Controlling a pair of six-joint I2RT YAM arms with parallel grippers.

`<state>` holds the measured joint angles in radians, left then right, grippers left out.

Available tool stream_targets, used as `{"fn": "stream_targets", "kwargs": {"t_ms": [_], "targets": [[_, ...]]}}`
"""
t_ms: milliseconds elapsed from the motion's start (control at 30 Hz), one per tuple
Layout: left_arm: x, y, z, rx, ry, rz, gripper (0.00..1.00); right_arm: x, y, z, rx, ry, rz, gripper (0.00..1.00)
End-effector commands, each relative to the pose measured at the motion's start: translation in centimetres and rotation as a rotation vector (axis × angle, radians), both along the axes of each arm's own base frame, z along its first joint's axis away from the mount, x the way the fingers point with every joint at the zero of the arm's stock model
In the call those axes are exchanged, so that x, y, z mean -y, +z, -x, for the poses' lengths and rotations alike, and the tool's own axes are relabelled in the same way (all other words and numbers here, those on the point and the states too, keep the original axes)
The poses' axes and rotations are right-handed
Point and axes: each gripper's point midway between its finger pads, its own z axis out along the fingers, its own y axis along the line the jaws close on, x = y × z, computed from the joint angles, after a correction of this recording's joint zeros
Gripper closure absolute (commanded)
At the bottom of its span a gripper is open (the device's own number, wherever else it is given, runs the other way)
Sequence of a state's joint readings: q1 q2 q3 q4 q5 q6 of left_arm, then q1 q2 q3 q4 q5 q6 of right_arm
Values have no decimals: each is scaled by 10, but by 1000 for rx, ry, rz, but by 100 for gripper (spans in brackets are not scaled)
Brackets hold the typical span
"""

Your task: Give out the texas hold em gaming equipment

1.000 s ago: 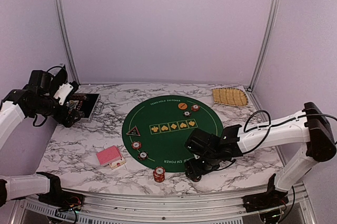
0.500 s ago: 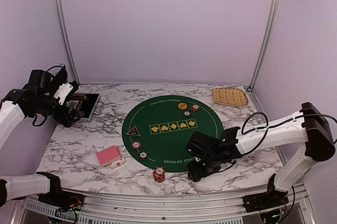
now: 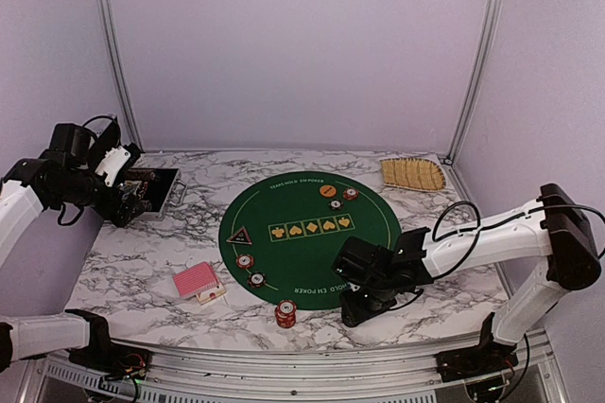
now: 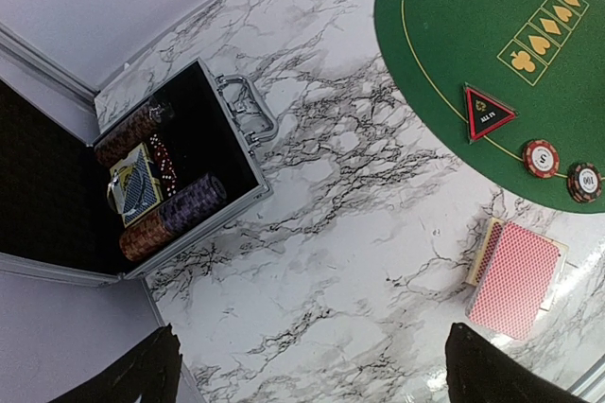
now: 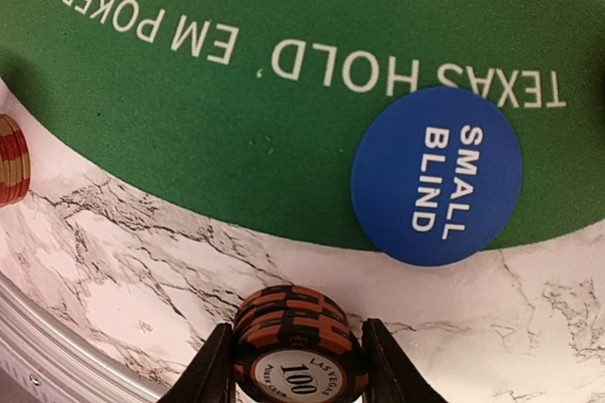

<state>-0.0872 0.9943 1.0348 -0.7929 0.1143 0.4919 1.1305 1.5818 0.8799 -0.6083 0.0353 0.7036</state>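
At far left, the left gripper point(image 4: 317, 365) hangs wide open by the open case point(image 4: 180, 185). Rightward lie the card deck point(image 3: 196, 280), green mat point(image 3: 302, 209) and a red chip stack point(image 3: 285, 312). The right gripper point(image 5: 298, 339) clamps an orange chip stack point(image 5: 293, 323) just beside the blue disc point(image 5: 437, 176).

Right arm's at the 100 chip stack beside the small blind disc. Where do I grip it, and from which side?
Grip the chip stack across its round edge, low down, coming from above. It stands upright on the marble, so a low grip should catch every chip. The right gripper straddles it now, one jaw on each side.
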Motion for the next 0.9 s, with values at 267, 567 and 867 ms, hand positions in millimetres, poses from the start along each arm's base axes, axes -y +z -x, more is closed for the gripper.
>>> {"fn": "stream_targets", "kwargs": {"t_ms": [267, 567, 867], "targets": [[2, 5, 4, -6, -17, 2, 1, -10, 51, -11, 72, 18, -28, 73], [7, -1, 6, -37, -33, 20, 1, -7, 89, -75, 183, -39, -50, 75], [10, -11, 16, -81, -65, 25, 1, 33, 88, -164, 265, -179, -31, 76]]}}
